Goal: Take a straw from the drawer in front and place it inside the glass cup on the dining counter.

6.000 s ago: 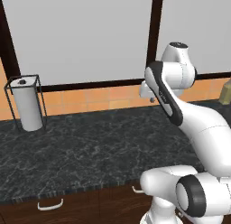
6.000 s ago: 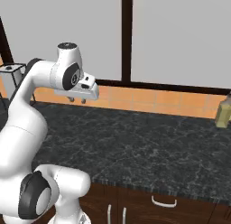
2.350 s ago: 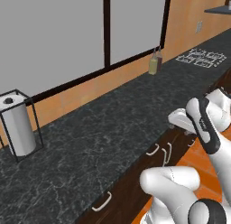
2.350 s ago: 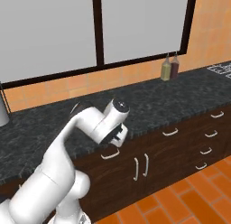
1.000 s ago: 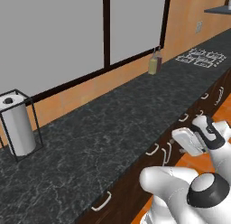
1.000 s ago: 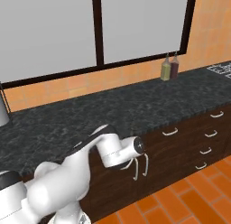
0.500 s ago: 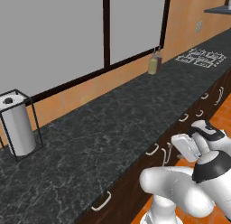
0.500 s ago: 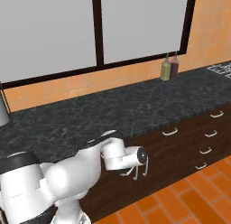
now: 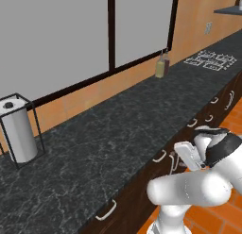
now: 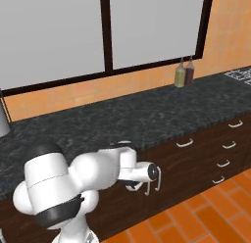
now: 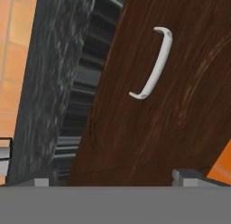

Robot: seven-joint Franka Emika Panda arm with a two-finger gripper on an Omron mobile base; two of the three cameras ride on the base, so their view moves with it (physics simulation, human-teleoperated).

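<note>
A dark brown wooden drawer [image 11: 171, 119] faces me in the hand view, shut, with a curved white handle [image 11: 151, 64] on its front. My gripper [image 11: 115, 178] is open, its two fingertips [image 11: 185, 175] spread wide, a short way off the front and nothing between them. From the left base view the gripper [image 9: 174, 162] hangs just below the counter edge beside a drawer handle [image 9: 159, 156]. In the right base view my hand [image 10: 142, 172] points at the cabinet fronts. The straw is hidden. The glass cup and the dining counter are out of view.
A black speckled counter [image 9: 118, 129] runs above the drawers. A paper towel stand [image 9: 19, 134] is at its left end, two bottles [image 10: 184, 73] stand by the back wall, and a stove grate [image 9: 210, 59] lies far along. Narrower stacked drawers [image 10: 228, 154] sit to the right over orange tiles [image 10: 206, 212].
The arm has folded lower and the hand has come in closer to the drawer front, under the counter edge. The fingers have stayed wide apart.
</note>
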